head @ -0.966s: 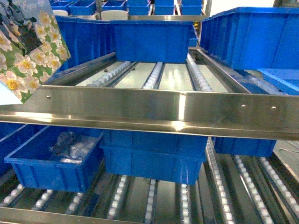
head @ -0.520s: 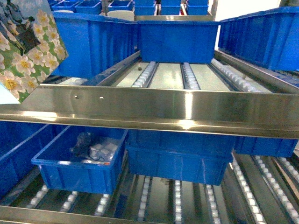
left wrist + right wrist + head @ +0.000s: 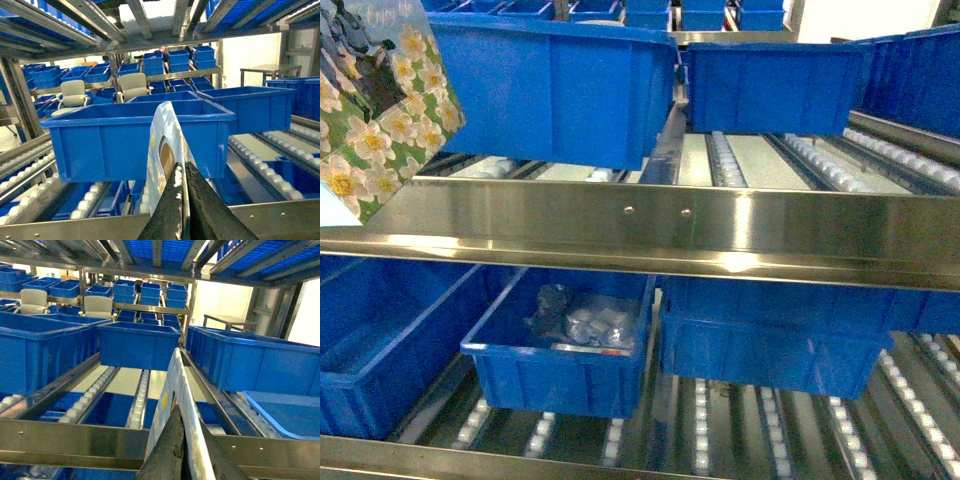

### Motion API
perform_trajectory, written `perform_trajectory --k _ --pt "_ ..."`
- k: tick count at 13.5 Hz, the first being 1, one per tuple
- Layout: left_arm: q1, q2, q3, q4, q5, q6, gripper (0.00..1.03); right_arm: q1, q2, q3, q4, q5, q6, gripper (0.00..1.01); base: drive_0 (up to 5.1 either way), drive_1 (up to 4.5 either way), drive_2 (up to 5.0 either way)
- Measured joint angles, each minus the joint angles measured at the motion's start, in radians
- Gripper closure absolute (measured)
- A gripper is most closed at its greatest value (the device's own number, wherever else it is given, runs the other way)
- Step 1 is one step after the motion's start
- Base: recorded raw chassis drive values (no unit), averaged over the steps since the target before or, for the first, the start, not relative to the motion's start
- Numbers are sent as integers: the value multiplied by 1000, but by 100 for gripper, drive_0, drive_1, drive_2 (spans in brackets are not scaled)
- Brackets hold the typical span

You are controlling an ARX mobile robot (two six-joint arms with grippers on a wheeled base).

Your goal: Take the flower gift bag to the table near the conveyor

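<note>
The flower gift bag (image 3: 380, 100), printed with white-and-yellow daisies and a dark figure, hangs at the top left of the head view, above the rack's front rail. In the left wrist view my left gripper (image 3: 184, 172) is shut on the bag's upper edge (image 3: 162, 135), beside the handle hole. In the right wrist view my right gripper (image 3: 189, 415) is shut on a pale paper wall of the bag (image 3: 177, 380). The conveyor's white rollers (image 3: 720, 160) run between steel rails ahead. The table is out of view.
A broad steel rail (image 3: 640, 225) crosses in front of me. Blue bins (image 3: 555, 90) (image 3: 770, 85) sit on the upper rollers. On the lower level another bin (image 3: 570, 345) holds wrapped items. More bins and two chairs (image 3: 75, 95) stand behind.
The rack, rail and bins have slid to the right across the head view while the bag stays fixed at top left. A big blue bin now fills the upper left.
</note>
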Motion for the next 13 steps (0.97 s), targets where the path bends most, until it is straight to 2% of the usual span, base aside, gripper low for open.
perform_trajectory --k 13 --pt "1 1 0 1 -3 3 101 0 0 0 2 0 0 99 -467 110 376"
